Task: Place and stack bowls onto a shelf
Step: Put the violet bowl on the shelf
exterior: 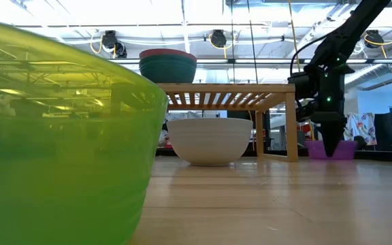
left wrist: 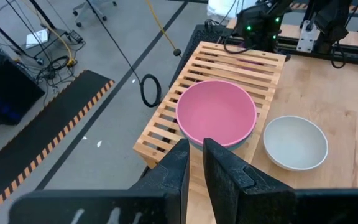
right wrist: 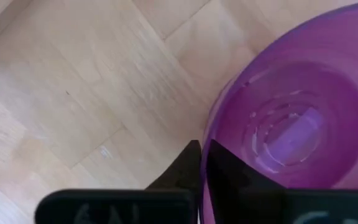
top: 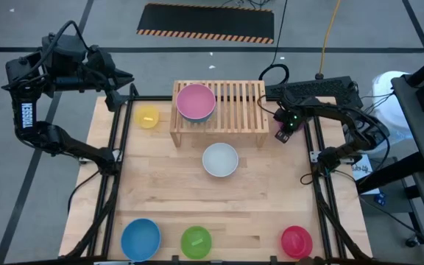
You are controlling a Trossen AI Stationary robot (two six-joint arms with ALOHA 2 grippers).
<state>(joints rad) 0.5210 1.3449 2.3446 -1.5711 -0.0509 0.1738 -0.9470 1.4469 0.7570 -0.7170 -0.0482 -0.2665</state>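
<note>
**A:** Where is the right gripper (exterior: 332, 145)?

**B:** It's down at the purple bowl (right wrist: 278, 124), on the table just right of the shelf (top: 234, 103). From its wrist, one finger sits outside the rim and the other inside. They look pinched onto the wall, though the view is too tight for me to swear to a firm hold.

**A:** And the left gripper (left wrist: 194, 174)?

**B:** It's slightly open and empty, hanging high over the far left corner and looking down on the shelf.

**A:** What's on the shelf now?

**B:** The pink bowl (top: 196, 101), nested in the teal bowl (exterior: 168, 70) at the left end. The right end is bare slats. The white bowl (top: 220, 160) sits on the table just in front of the shelf, and the yellow bowl (top: 147, 116) to its left. The blue bowl (top: 140, 239), green bowl (top: 196, 241) and red bowl (top: 297, 241) line the near edge.

**A:** What could go wrong?

**B:** A one-sided rim pinch on slick plastic is the weak spot. If the bite is shallow, the purple bowl may swing or slip out on the lift.

**A:** Anything else?

**B:** The shelf's right leg (exterior: 292, 122) stands close by. A lift that moves sideways too early could knock the bowl against the leg or the top edge and shove the shelf, which might unsettle the pink and teal stack.

**A:** And on release?

**B:** If the bowl hangs tilted, it could land on its edge across the slats and roll off.
</note>
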